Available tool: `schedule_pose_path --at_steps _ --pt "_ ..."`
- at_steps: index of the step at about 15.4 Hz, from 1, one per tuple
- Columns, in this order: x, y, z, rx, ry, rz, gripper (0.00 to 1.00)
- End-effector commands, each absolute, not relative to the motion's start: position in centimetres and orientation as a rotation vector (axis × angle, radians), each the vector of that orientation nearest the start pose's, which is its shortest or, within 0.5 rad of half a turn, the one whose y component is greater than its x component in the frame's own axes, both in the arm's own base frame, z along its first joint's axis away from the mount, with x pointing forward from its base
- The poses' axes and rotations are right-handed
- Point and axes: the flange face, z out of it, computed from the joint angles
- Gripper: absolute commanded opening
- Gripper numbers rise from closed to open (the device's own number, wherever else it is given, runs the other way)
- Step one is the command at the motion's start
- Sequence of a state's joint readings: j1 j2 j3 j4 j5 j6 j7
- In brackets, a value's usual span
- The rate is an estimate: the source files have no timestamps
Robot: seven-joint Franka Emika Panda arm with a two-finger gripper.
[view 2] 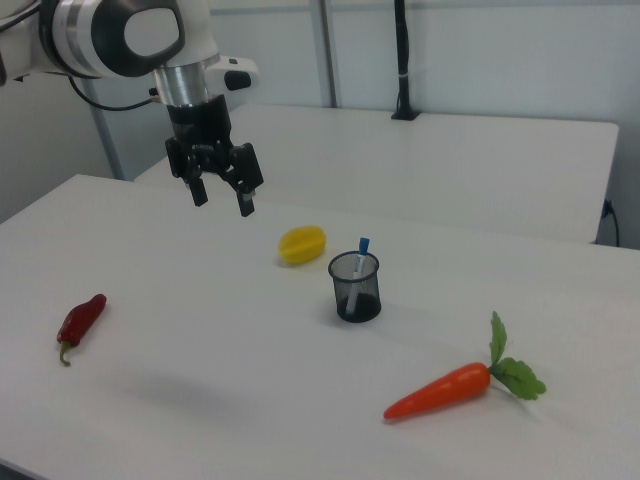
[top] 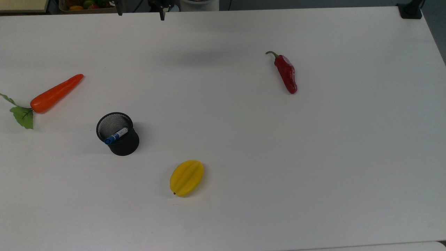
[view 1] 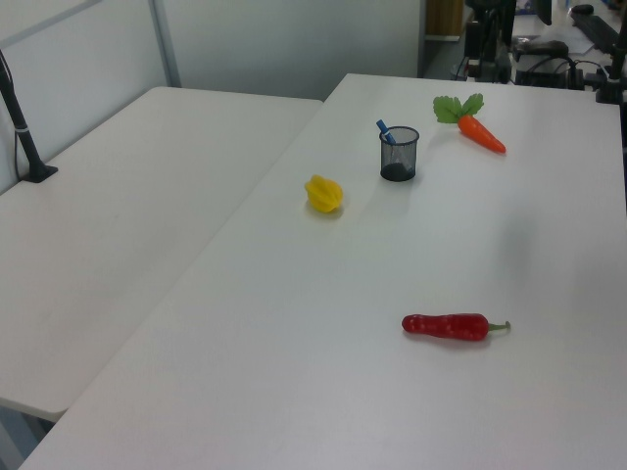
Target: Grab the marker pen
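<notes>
White table (top: 313,174) carries everything. Robot arm (view 2: 120,35) raised, gripper (view 2: 222,200) hanging high above table, jaws spread wide, holding nothing. Carrot (top: 55,93), chilli (top: 286,74), yellow fruit (top: 186,177) lie well apart (none in way). Black mesh cup (top: 120,137) stands upright; marker pen (top: 116,136) leans inside, blue end poking over rim. Approach: travel across, descend along pen's tilt, pinch exposed end above rim, lift straight so cup doesn't tip.
</notes>
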State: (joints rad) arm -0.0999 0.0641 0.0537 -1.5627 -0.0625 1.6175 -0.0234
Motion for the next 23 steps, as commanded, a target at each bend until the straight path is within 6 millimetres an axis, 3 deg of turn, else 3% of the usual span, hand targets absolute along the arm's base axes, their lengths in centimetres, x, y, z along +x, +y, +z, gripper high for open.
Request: schedule_pose_path --at_steps 1,11,18,23 --pt "57.0 -3.7 60.1 -3.21 0.018 0.034 1.0" --pt "58.3 -3.2 58.9 -3.199 0.003 0.001 1.0" --pt "57.8 -2.8 60.1 -3.193 0.024 -0.03 1.0" --pt "58.6 -3.2 58.8 -3.191 0.025 -0.017 1.0"
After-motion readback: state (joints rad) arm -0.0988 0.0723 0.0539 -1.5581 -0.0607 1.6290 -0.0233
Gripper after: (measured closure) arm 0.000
